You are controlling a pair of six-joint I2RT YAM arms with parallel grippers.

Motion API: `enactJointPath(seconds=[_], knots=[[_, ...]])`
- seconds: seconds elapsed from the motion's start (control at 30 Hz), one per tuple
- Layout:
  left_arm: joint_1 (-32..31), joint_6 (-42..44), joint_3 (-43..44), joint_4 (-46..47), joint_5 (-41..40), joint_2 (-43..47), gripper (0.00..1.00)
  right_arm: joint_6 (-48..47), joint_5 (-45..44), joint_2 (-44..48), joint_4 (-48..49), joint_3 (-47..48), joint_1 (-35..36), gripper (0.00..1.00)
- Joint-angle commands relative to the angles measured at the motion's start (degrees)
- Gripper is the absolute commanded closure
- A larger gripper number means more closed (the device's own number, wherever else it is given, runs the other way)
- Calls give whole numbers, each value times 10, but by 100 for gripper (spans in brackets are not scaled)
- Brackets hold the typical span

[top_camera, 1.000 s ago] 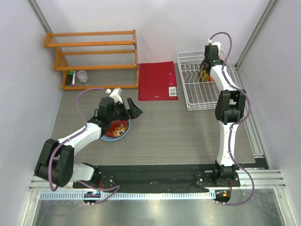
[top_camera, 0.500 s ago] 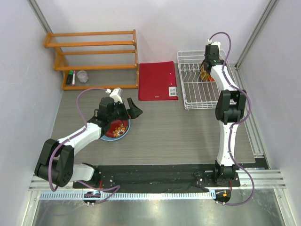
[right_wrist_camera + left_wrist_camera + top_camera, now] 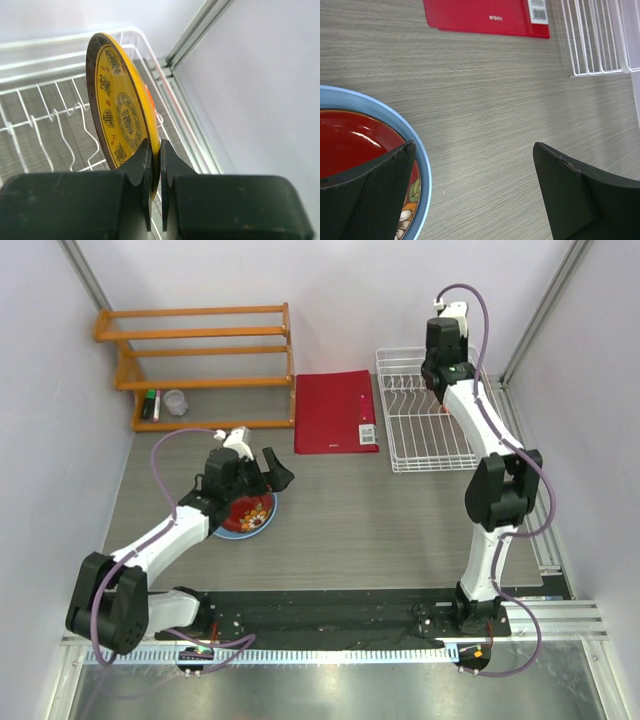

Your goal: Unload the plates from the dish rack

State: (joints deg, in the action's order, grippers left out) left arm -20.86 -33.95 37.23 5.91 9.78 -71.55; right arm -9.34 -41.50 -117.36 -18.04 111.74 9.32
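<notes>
My right gripper (image 3: 154,150) is shut on the lower rim of the yellow patterned dark-rimmed plate (image 3: 120,115) and holds it on edge above the white wire dish rack (image 3: 50,100). A sliver of the orange plate (image 3: 148,92) shows behind it. In the top view the right gripper (image 3: 441,378) hangs over the rack (image 3: 420,430). The red floral plate (image 3: 350,140) lies in the light blue plate (image 3: 422,165) on the table. My left gripper (image 3: 473,147) is open and empty just right of them, one finger over the plates' edge; it shows in the top view too (image 3: 276,468).
A flat red folder (image 3: 335,412) lies left of the rack. An orange wooden shelf (image 3: 200,360) stands at the back left with a marker and a small cup (image 3: 174,401) on its lower level. Walls close in on both sides.
My right gripper has risen with the yellow plate, lifting it out of the rack's slots. My left arm has shifted slightly, its gripper still open over the stacked plates.
</notes>
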Motion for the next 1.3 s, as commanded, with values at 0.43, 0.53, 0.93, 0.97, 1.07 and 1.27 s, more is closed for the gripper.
enactJointPath(seconds=[0.43, 0.53, 0.93, 0.97, 1.07, 1.27], knots=[[2, -32, -30, 36, -20, 143, 0, 264, 311, 353, 4, -325, 97, 99], [2, -39, -39, 41, -27, 159, 1, 324, 408, 390, 43, -393, 109, 99], [2, -89, -80, 113, -8, 149, 0, 477, 613, 424, 239, -563, 156, 99], [2, -95, -81, 124, -2, 140, 1, 489, 617, 421, 247, -568, 159, 99], [2, -103, -81, 143, 9, 125, 1, 501, 624, 419, 267, -582, 173, 99], [2, -128, -81, 178, 33, 91, 1, 507, 628, 406, 281, -592, 195, 99]])
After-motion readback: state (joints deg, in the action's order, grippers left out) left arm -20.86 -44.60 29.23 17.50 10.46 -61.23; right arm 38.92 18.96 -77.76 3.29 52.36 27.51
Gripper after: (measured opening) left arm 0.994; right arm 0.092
